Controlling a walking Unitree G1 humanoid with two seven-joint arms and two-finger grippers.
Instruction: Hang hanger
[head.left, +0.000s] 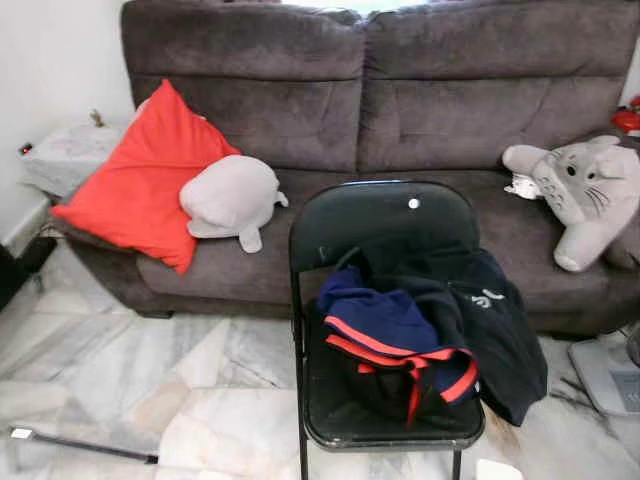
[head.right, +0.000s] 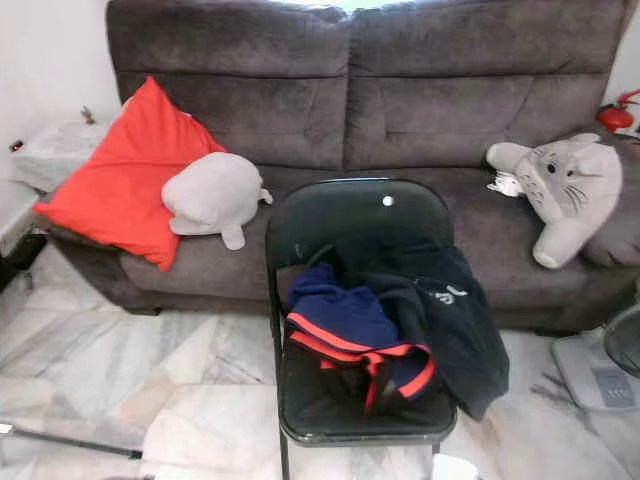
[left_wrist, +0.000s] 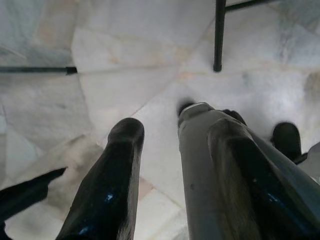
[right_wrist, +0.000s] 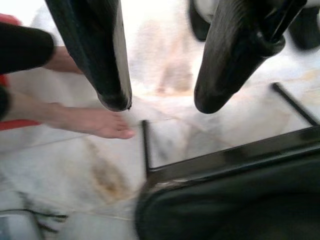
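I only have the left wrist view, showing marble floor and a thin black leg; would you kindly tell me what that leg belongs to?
Observer: Likely the black metal folding chair standing before the grey-brown fabric sofa.
Operator: Thank you; is anything on its seat?
Observer: Yes, a heap of navy clothing with red trim lies there.
Operator: And where is the right hand?
Observer: The right hand hangs open over the floor beside the chair's seat, near a person's bare foot.
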